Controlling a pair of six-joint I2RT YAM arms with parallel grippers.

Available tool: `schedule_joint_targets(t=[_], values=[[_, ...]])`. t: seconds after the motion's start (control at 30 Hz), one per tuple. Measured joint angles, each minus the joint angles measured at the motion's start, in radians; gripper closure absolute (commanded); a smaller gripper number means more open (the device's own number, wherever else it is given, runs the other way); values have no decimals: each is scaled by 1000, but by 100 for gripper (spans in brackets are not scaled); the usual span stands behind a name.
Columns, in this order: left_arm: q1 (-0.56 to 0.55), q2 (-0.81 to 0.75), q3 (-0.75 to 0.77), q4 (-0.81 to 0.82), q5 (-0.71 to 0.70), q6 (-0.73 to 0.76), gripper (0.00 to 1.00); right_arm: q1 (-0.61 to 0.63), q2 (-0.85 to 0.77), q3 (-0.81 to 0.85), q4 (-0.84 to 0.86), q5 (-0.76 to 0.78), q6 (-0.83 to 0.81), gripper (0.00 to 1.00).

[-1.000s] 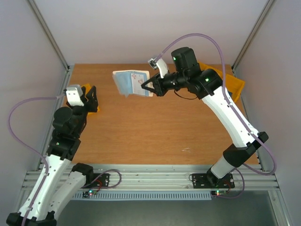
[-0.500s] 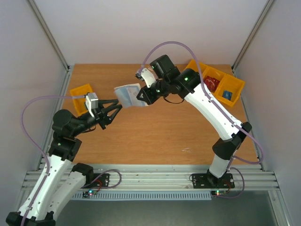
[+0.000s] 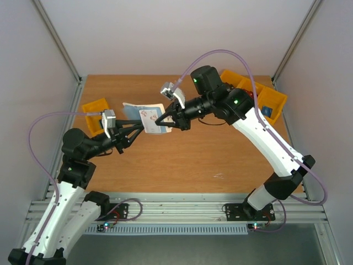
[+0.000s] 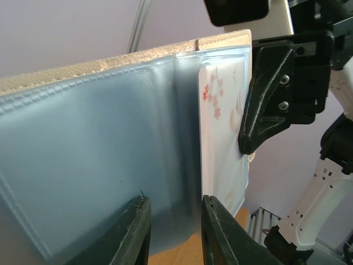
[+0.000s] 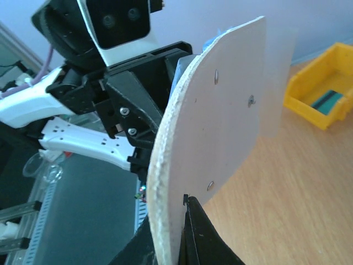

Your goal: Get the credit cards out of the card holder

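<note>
My right gripper is shut on the card holder and holds it open in the air above the table's left-middle. Its right wrist view shows the grey-beige outside clamped between the fingers. A whitish card with small red flower marks sits in the holder's right pocket; it also shows from above. No red card shows. My left gripper is open, and its fingers stand at the lower edge of the pale blue-grey inside, either side of the fold by the card's left edge.
A yellow bin stands at the table's left, behind my left arm. More yellow bins stand at the back right, holding a red item and a blue one. One bin shows in the right wrist view.
My right arm has carried the open holder left and down toward my left arm. My left gripper has swung away from the left bin and come up to the holder's lower edge, open.
</note>
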Motion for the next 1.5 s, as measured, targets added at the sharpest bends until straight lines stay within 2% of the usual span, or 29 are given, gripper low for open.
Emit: schedule_joint_targets(t=[0.2, 0.43, 0.5, 0.57, 0.67, 0.77, 0.93, 1.03, 1.13, 1.3, 1.43, 1.5], values=[[8, 0, 0, 18, 45, -5, 83, -4, -16, -56, 85, -73, 7, 99], [9, 1, 7, 37, 92, -6, 85, 5, 10, -54, 139, -80, 13, 99], [11, 1, 7, 37, 93, -6, 89, 5, 14, -50, 140, -79, 16, 99], [13, 1, 7, 41, 92, -8, 98, 5, 21, -42, 140, -82, 21, 99], [18, 1, 8, 53, 96, -14, 100, 2, 30, -29, 142, -82, 24, 98], [19, 1, 10, 59, 102, -19, 100, -1, 34, -24, 144, -87, 23, 81], [9, -6, 10, 91, 117, -44, 100, -2, 44, -25, 172, -110, 25, 67], [10, -8, 9, 107, 106, -67, 100, -21, 39, -52, 207, -140, 42, 63], [14, -10, 8, 113, 87, -81, 100, -58, 17, -115, 254, -176, 68, 63], [18, -13, 3, 116, 76, -97, 100, -100, -17, -172, 277, -204, 91, 80], [18, -13, 3, 121, 76, -101, 100, -100, -24, -172, 291, -236, 114, 71], [18, -13, 3, 121, 76, -102, 100, -100, -24, -173, 303, -245, 128, 76]])
